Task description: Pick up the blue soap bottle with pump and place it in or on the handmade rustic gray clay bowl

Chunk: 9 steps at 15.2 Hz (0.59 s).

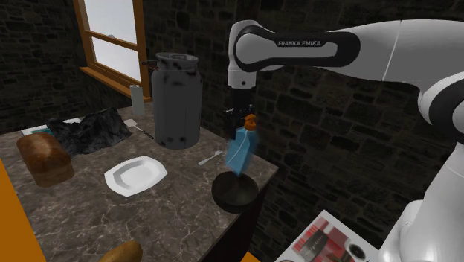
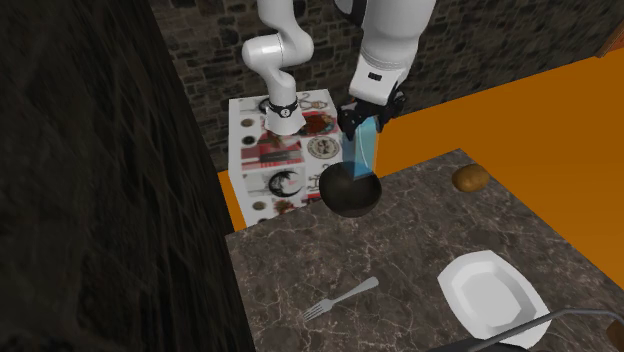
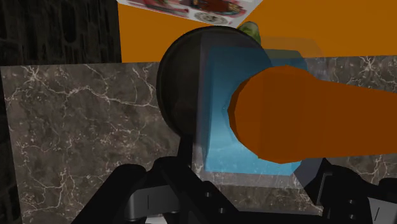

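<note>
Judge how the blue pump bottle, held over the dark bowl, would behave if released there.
Likely to tip: the bottle is tall and narrow, and the bowl below is rounded and shallow. Probably stiff, since it shows no buckling in the hand. Its bulky orange pump may worsen leaning.

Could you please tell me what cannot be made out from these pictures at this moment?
- Whether the bottle touches the bowl: in the shoulder view its base overlaps the rim, and in the second exterior view it covers the far rim.
- The bowl's inside: in the wrist view, the bottle and its orange pump cover most of it.
- The brown lump: cut off by the shoulder view's bottom edge.
</note>
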### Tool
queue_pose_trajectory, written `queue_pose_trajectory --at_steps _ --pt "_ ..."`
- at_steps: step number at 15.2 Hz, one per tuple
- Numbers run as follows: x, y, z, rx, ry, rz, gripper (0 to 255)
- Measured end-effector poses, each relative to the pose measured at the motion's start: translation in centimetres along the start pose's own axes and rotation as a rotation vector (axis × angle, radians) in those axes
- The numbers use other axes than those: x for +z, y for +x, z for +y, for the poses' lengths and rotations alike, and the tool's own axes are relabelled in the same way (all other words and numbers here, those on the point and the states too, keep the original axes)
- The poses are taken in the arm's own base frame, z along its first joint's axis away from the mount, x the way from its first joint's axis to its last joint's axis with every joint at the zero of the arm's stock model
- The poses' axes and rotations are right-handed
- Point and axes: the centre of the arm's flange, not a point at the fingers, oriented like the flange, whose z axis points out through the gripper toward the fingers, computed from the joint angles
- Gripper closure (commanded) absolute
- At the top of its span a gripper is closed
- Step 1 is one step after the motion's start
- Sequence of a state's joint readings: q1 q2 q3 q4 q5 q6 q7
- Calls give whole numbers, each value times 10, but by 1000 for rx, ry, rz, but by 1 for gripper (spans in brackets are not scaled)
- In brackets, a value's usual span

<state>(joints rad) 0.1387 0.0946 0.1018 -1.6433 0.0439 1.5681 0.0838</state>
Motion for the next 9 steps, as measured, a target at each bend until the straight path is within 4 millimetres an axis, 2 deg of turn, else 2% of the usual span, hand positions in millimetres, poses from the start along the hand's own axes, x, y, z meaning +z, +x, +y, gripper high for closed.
queue_pose_trajectory --at_steps 9 --pt "42 4 -3 2 0 -1 255"
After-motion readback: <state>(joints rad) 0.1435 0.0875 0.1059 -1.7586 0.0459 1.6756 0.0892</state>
